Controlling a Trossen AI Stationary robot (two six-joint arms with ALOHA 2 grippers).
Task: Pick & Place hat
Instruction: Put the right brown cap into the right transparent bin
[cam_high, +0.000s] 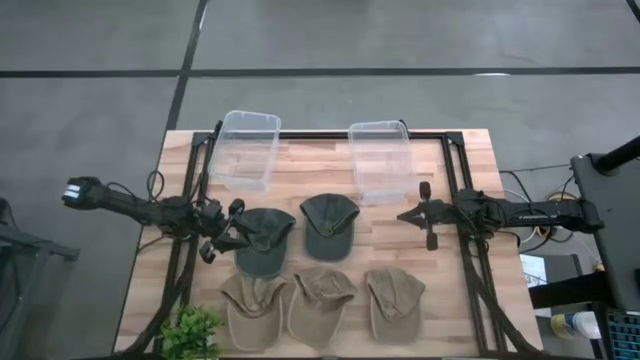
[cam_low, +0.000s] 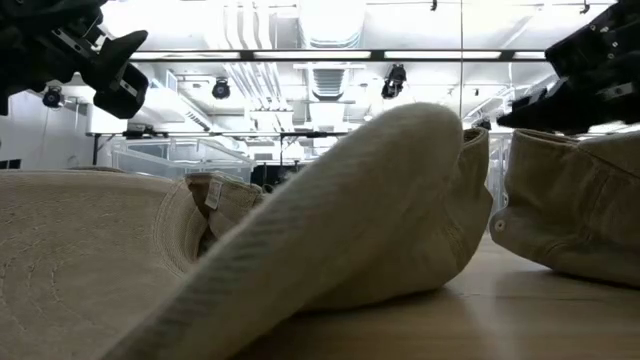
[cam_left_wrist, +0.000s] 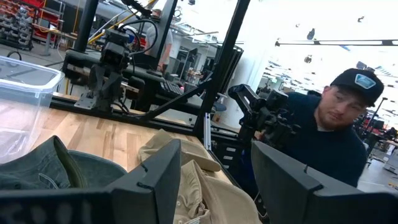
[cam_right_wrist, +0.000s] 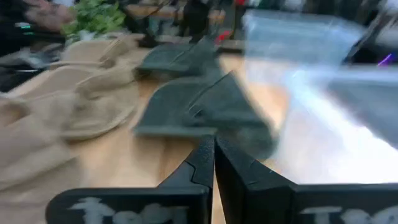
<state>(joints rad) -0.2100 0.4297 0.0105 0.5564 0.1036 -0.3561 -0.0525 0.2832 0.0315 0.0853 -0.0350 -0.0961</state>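
Jaws of the left gripper (cam_high: 222, 236) stand apart, w/ nothing between them; it hovers just at the left edge of the left green hat (cam_high: 264, 240), well above the table (cam_high: 460, 300). Jaws of the right gripper (cam_right_wrist: 213, 163) are pressed together and empty; the right arm waits near the table's right side, beside the right clear bin (cam_high: 380, 160).

Five hats lie on the wood: two dark green in the middle row (second green hat (cam_high: 328, 226)) and three tan ones (cam_high: 322, 302) in front. Two clear bins stand at the far side, the left bin (cam_high: 246, 148) just behind the left arm.

Step in hand, as I judge: grasp of the left green hat. To do it well:
- come down on the brim or a fold of cloth, not on the flat crown;
- close only when cloth is btw. the fingers;
- lift straight up, so that the tan hat just in front is not dragged;
- probably carry to the left bin, but I cannot tell which bin is meant.

A person (cam_left_wrist: 339, 134) shows beyond the table in the left wrist view; keep clear.
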